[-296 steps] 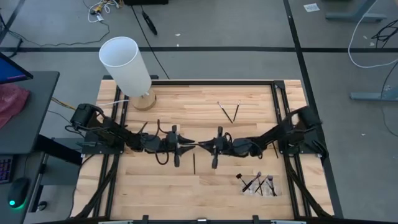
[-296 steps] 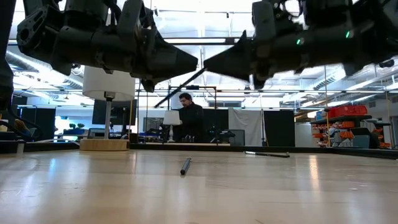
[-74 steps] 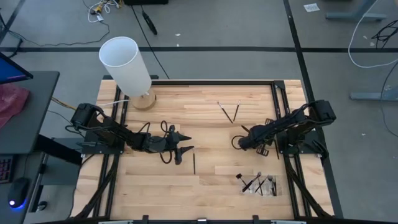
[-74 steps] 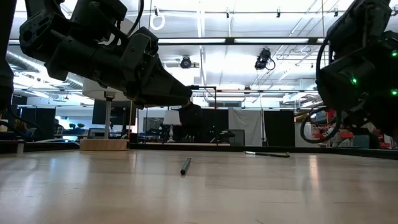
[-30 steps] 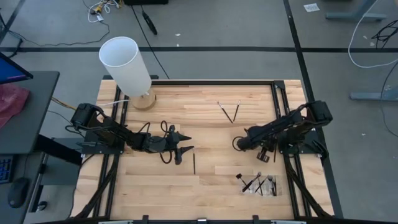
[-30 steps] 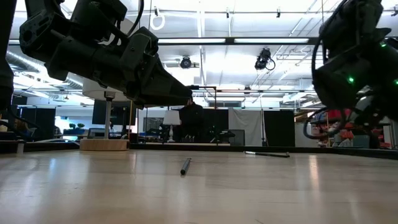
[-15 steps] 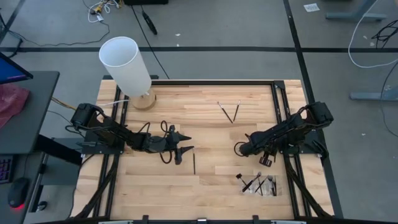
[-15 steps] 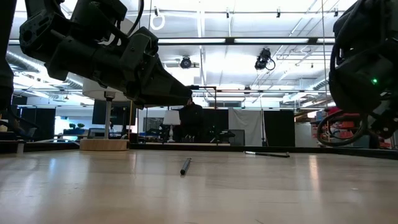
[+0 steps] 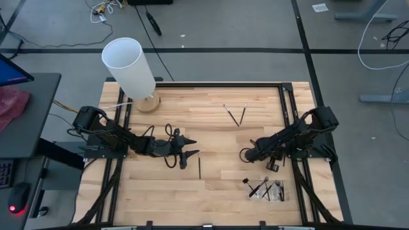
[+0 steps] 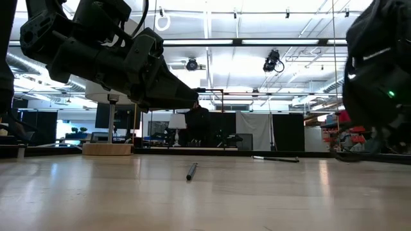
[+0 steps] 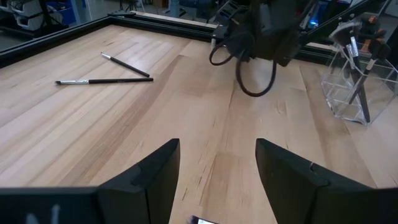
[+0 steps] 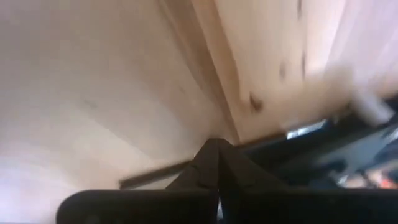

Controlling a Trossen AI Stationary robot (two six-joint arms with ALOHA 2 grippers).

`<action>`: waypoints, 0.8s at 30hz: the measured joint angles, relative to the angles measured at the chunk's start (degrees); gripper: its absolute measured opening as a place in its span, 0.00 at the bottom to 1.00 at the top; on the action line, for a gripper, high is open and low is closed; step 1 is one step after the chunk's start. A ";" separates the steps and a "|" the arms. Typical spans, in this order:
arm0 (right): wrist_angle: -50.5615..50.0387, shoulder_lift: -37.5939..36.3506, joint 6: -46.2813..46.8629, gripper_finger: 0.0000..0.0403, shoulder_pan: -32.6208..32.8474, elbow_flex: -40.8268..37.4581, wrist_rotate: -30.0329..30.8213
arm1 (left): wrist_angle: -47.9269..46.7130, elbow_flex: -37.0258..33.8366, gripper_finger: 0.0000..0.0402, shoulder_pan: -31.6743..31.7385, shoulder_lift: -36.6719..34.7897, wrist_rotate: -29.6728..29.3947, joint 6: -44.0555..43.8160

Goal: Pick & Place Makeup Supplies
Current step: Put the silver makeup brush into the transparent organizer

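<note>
Loose makeup brush (image 9: 199, 168), one, dark and slim, on the worktop (image 9: 211, 128) just beside the left hand (image 9: 190, 154), long axis crosswise to that hand's reach; the left hand is open, empty and much the nearer. Two more brushes (image 9: 235, 114) lie in a V well beyond it. Several stand in a clear holder (image 9: 267, 189) close to the closed right hand (image 9: 244, 155), which holds a brush.

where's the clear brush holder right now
In the high view the clear brush holder stands near the table's front edge on the right side, with several brushes in it, just in front of the right end effector.
</note>
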 joint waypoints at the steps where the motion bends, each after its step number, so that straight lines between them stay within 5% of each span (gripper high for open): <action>1: 0.23 -0.21 -1.22 0.00 0.04 0.86 0.63 | 0.00 0.02 0.53 0.00 -0.02 -0.02 -0.02; 9: 0.49 -3.43 -1.62 0.00 0.69 6.04 5.65 | 0.00 0.00 0.53 0.00 0.00 0.00 -0.04; 17: -12.37 -3.96 5.95 0.03 0.70 5.30 6.28 | -0.12 0.00 0.53 -0.02 0.00 0.00 0.00; 24: -7.03 -3.96 5.23 0.01 0.70 2.51 3.27 | -1.36 0.00 0.53 0.00 0.00 0.00 -0.04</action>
